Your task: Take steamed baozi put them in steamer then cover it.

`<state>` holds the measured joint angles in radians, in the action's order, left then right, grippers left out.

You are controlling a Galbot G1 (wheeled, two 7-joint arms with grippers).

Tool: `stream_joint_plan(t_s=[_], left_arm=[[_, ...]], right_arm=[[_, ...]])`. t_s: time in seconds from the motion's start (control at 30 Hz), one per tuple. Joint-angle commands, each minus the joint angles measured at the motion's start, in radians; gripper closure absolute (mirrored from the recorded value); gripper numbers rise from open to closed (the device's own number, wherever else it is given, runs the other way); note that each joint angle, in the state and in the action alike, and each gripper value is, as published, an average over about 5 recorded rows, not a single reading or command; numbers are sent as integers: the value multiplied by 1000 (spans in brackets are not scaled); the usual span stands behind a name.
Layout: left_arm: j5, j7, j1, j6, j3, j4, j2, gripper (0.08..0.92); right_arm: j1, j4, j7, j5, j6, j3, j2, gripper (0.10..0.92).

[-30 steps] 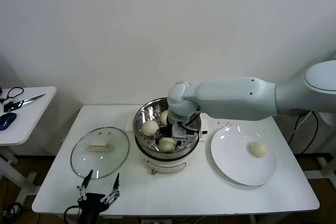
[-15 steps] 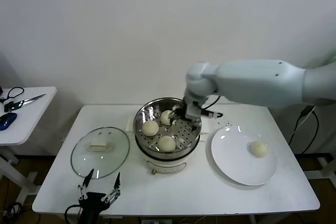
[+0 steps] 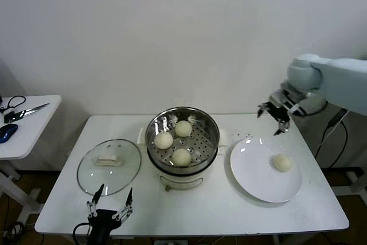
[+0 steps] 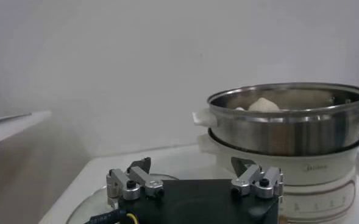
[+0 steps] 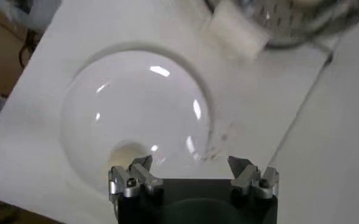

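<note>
Three small cream-white round dough baozi [image 3: 173, 140] sit on the perforated tray of the shiny round stainless-steel steamer [image 3: 211, 123] at the middle of the white desk [image 3: 212, 210]. The fourth baozi [image 3: 281, 163] lies alone on the flat white round plate [image 3: 252, 176] to the steamer's right. The right tool [image 3: 274, 117] hangs in the air above the plate's far edge, jaws spread wide and empty; its wrist view looks down on the plate [image 5: 106, 109] and the bun [image 5: 129, 152]. The left tool [image 3: 108, 209], also spread and empty, waits at the desk's near edge, just in front of the round clear glass cover [image 3: 92, 170] with its cream handle, which lies flat to the steamer's left.

The likely next step is fetching that last bun. A soft, smooth bun could be dented by a hard pinch or roll across the slick plate if the descent lands off-centre. Later, the cover could seat crooked if gripped off its handle's middle.
</note>
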<state>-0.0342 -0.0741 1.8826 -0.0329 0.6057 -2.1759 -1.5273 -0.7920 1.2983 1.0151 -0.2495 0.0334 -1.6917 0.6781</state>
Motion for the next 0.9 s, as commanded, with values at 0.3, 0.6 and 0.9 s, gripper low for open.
stream_joint_plan(t_s=[0.3,0.6,0.9], left_arm=[[-8,-3,1,5,-1,9,-8,177],[-17,0,13,3,0,10,-15,177],[-21,3,21,1,-2,8,-16,177]], right_arm=[[616,-239,-10,151,-143,493,-114,203],[666,-351,-21,154,-126,553,-15,203],[686,-369,-45,145,-126,567,27,203]])
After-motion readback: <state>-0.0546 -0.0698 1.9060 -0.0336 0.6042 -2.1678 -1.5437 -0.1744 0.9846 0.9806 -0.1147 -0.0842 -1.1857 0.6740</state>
